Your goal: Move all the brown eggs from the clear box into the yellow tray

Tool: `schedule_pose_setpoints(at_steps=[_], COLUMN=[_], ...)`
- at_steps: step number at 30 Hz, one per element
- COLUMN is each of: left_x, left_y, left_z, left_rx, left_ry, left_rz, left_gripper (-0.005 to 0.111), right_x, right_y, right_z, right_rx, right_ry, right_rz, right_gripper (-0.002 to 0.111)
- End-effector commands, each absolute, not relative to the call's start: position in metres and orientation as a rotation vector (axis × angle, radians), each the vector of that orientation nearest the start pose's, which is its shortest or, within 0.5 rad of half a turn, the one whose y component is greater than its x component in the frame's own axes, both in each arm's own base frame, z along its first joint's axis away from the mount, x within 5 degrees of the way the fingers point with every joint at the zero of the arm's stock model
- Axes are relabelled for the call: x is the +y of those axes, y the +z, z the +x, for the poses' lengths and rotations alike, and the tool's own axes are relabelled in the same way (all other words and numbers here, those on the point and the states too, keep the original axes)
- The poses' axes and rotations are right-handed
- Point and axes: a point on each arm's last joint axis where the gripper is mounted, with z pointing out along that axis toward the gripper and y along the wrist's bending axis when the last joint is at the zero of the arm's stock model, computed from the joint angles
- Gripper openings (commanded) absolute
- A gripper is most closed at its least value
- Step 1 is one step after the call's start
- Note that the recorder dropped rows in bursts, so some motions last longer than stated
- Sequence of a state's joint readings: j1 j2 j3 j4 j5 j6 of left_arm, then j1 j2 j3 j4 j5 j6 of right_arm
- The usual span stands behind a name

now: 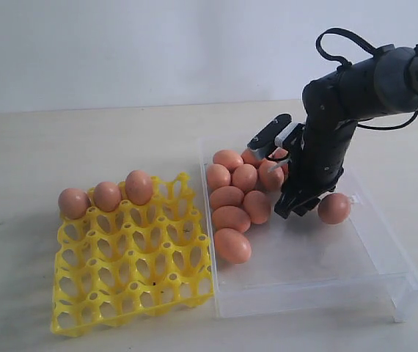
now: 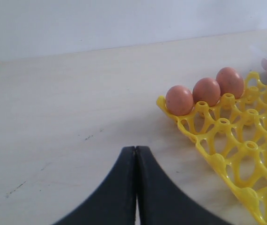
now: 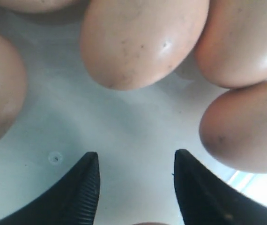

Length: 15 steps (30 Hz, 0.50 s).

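Observation:
The yellow tray (image 1: 132,279) lies on the left with three brown eggs (image 1: 107,196) in its back row. Several more brown eggs (image 1: 231,198) are heaped in the left part of the clear box (image 1: 319,290), and one egg (image 1: 334,208) lies apart on the right. My right gripper (image 1: 295,209) is down inside the box between the heap and the lone egg. In the right wrist view it (image 3: 136,157) is open over the box floor (image 3: 124,126), an egg (image 3: 143,42) just ahead of the tips. My left gripper (image 2: 136,148) is shut and empty beside the tray (image 2: 246,154).
The box stands close against the tray's right side on a pale tabletop (image 1: 84,139). A white wall (image 1: 158,44) rises behind. A corner of the box (image 2: 264,54) shows beyond the tray in the left wrist view.

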State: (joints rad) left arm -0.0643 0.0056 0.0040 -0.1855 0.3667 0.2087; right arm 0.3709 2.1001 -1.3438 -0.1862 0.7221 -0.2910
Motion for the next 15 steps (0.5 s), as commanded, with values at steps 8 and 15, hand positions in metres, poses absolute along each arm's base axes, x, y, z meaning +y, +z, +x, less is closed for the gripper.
schedule_pose_setpoints(at_steps=[8,15], left_x=[-0.010,-0.010], left_y=[0.182,0.182], left_z=[0.053,0.053], left_rx=[1.830,1.830], left_ry=[-0.086,-0.085], left_rz=[0.136,0.138], left_gripper=[0.000,0.000], right_x=[0.143,0.149], right_y=[0.179,0.194], right_z=[0.373,0.363], right_rx=[2.744,2.768], right_ry=[0.102,0.250], right_rz=[-0.484,-0.311], right_gripper=[0.049,0.049])
